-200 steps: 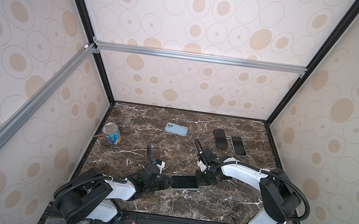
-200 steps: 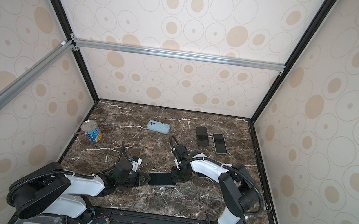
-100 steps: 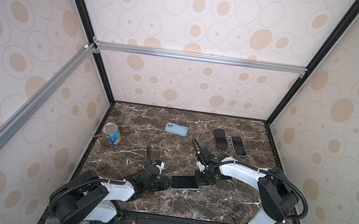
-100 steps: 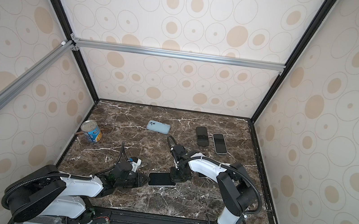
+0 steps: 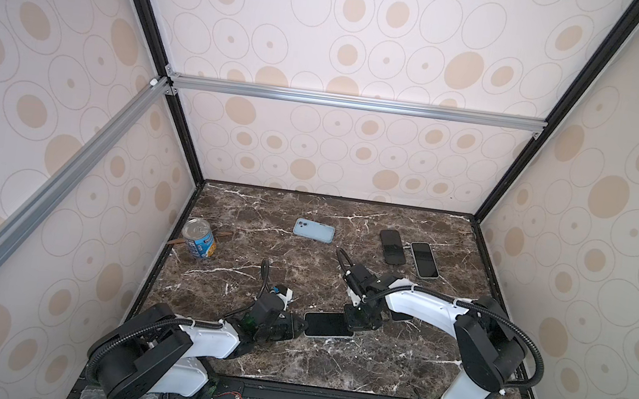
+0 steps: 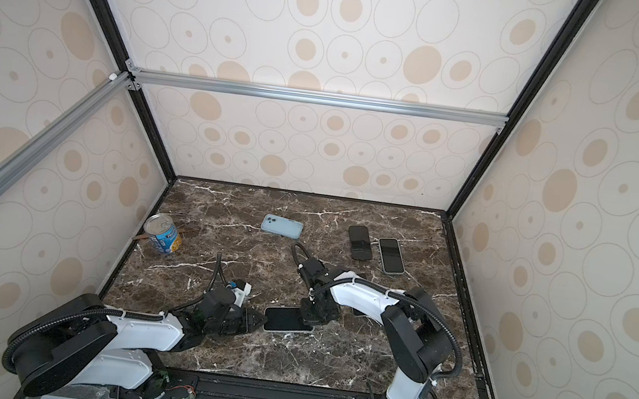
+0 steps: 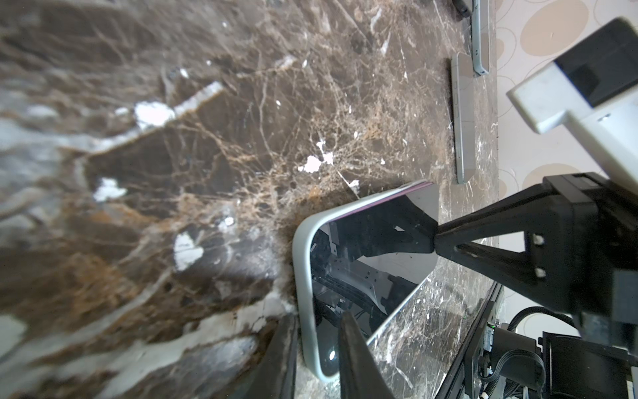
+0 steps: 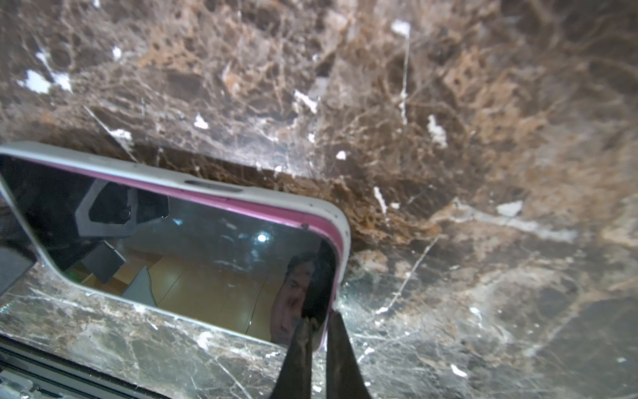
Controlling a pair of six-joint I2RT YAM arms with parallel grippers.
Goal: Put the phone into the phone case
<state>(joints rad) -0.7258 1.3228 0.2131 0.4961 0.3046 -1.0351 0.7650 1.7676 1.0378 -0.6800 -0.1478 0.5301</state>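
The phone [image 5: 328,324] [image 6: 287,320] lies screen up near the table's front middle, its pink rim [image 8: 241,203] sitting inside a pale grey phone case [image 8: 262,197] [image 7: 303,276]. My left gripper [image 5: 299,326] [image 6: 262,321] [image 7: 317,321] is shut on the left end of the cased phone, one finger on the screen and one outside the case rim. My right gripper [image 5: 353,324] [image 6: 308,318] [image 8: 319,317] points down, shut, with its tips on the phone's right-end corner, where the pink rim still shows above the case.
A light blue phone [image 5: 313,230] lies at the back middle, and two dark-screened phones [image 5: 392,246] [image 5: 424,259] lie at the back right. A tin can [image 5: 199,239] stands by the left wall. Patterned walls close in the marble table [image 5: 287,364].
My right wrist has edged slightly left above the phone's end. The phone, its case and my left gripper have stayed put.
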